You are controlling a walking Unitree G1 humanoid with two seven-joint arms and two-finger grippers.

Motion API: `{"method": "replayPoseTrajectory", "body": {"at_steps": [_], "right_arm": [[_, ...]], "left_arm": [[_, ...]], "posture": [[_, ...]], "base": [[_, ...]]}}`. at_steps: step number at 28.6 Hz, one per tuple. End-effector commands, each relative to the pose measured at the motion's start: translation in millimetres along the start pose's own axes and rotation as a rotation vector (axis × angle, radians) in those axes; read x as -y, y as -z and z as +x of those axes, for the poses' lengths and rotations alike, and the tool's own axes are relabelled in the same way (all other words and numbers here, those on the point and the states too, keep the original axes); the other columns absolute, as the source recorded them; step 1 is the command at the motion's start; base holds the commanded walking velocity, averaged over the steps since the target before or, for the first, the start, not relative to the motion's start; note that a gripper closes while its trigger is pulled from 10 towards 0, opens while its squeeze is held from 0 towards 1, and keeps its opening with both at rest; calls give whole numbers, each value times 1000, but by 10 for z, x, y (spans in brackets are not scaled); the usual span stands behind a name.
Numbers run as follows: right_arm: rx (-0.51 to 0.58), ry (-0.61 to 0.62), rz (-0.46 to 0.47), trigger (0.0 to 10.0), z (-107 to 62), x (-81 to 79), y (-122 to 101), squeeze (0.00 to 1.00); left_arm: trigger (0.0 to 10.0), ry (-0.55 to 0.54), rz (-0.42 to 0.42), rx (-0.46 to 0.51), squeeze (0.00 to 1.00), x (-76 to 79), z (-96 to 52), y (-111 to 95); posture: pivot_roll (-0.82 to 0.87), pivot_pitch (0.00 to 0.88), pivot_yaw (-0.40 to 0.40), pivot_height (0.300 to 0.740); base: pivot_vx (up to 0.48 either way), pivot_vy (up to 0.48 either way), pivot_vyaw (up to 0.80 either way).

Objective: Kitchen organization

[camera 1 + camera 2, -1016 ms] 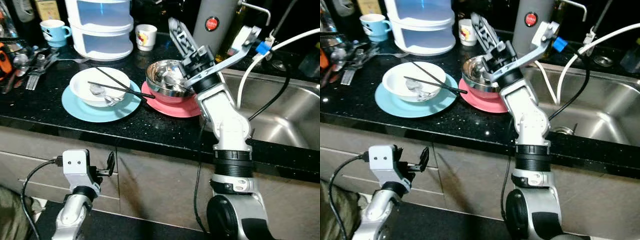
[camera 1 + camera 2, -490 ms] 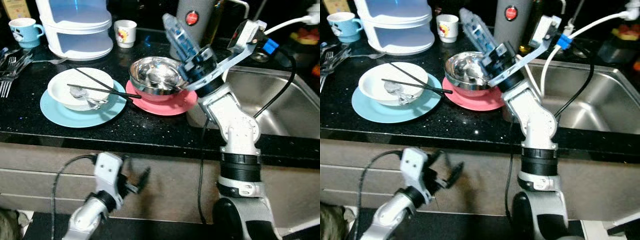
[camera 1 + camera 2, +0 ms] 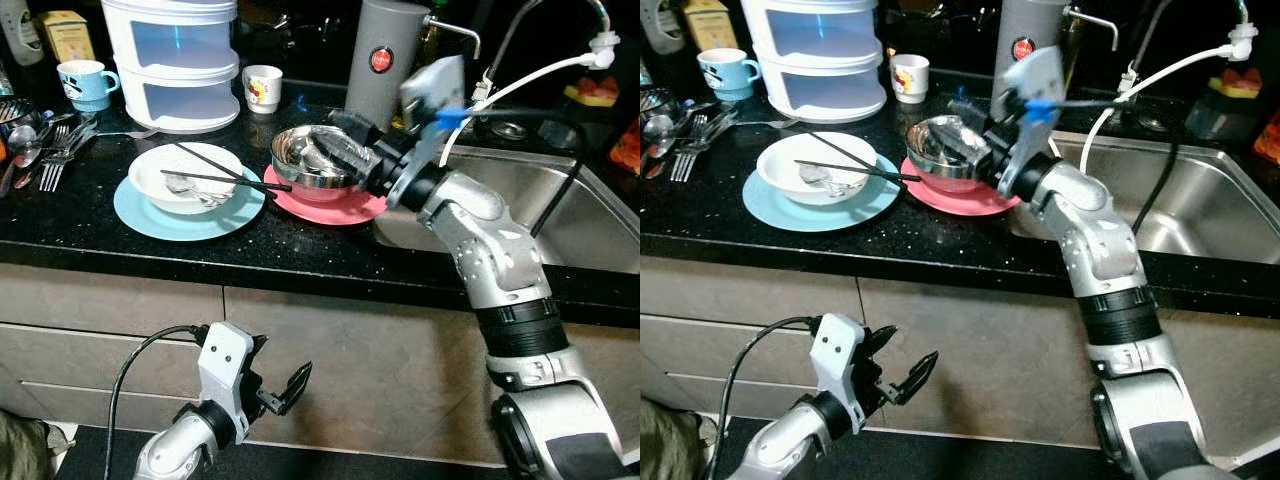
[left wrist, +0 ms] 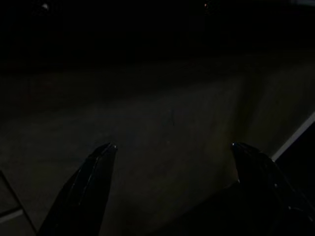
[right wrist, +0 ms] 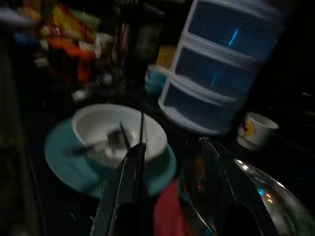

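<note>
Reaching up from the lower right of the frame, the silver right arm is bending at the elbow over the counter edge and stretching leftward toward the dishes, its wrist rolled so the camera mount is facing up. The right gripper is hovering over the steel bowl at the upper middle of the frame; in the right wrist view its two black fingers are standing apart, one over the near rim of that bowl, the other toward the white bowl, clamped on nothing.

The steel bowl is sitting on a pink plate at the centre of the frame, just left of the sink. To its left a white bowl is resting on a light blue plate, with metal spoons inside and a pair of black chopsticks lying across its rim, their tips reaching the pink plate. Behind them, at the upper left, a white stacked drawer unit is standing between a blue mug and a small white cup. Forks and spoons are lying at the far left edge.

The left arm is hanging low at the bottom of the frame, in front of the cabinet doors, elbow down and wrist turned toward the right. The left gripper is holding nothing, its fingers spread wide in the dark left wrist view.
</note>
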State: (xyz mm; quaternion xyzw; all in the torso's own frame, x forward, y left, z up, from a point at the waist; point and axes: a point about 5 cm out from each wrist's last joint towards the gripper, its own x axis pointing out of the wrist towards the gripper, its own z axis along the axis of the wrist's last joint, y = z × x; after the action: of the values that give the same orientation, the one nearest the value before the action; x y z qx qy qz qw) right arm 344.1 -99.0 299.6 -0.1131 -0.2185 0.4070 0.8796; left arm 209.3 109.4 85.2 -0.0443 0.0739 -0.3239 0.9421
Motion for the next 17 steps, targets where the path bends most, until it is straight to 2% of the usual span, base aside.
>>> {"method": "replayPoseTrajectory", "body": {"at_steps": [1, 3, 5, 10, 17], "right_arm": [[-47, -30, -122, 10000, 20, 0, 6, 0], [-114, -58, -244, 10000, 10, -13, 67, 0], [-146, -71, -305, 10000, -9, -19, 111, 0], [-334, -132, -647, 10000, -96, 88, 303, 0], [-427, -137, -778, 10000, -129, 275, 324, 0]], "left_arm": [[10000, 7, -15, 6, 0, 11, -1, -24], [10000, -2, -41, 12, 0, -11, -11, -17], [10000, -12, -64, 21, 0, -29, -16, -14], [10000, -13, -81, 29, 0, -38, -14, -27], [10000, -8, -91, 43, 0, -32, 16, -54]], "posture": [[220, 0, -94, 740], [220, 0, -96, 740], [220, 0, -96, 740], [213, 0, -100, 740], [210, 0, -113, 740]], "base": [[0, 0, 0], [0, 0, 0], [0, 0, 0], [0, 0, 0], [0, 0, 0]]}}
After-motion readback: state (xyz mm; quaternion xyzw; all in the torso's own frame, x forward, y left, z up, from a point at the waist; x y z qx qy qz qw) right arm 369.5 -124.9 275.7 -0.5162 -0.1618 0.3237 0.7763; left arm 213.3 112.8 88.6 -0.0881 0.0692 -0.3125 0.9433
